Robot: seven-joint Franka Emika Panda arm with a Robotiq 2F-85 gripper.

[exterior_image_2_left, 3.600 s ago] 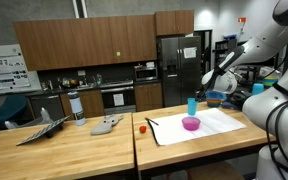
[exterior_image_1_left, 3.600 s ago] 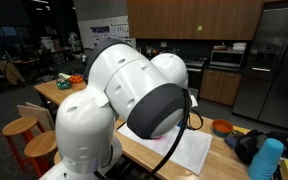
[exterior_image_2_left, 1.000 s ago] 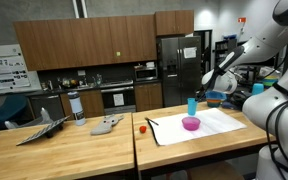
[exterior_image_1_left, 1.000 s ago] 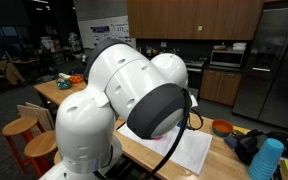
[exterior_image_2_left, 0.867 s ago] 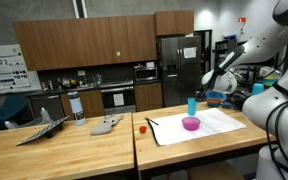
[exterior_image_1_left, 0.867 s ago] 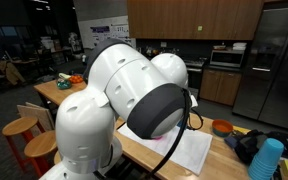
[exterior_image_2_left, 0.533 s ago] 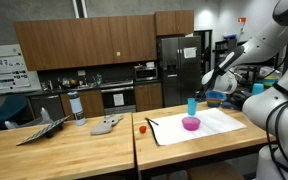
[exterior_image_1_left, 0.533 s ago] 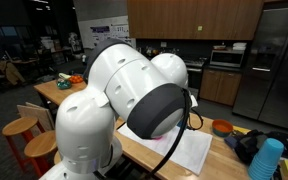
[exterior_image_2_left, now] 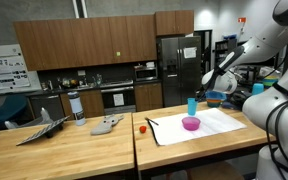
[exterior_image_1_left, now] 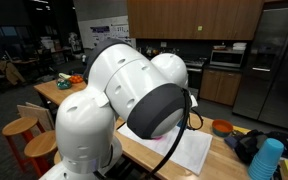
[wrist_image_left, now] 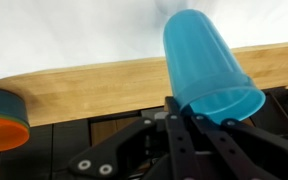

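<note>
Wrist view shows the claw shut on the thin rim of the blue cup, which hangs from the fingertips.

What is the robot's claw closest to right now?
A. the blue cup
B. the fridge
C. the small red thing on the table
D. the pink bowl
A: in the wrist view the blue cup stands right in front of the shut gripper, while in an exterior view the pink bowl sits farther off on the white sheet.
</note>
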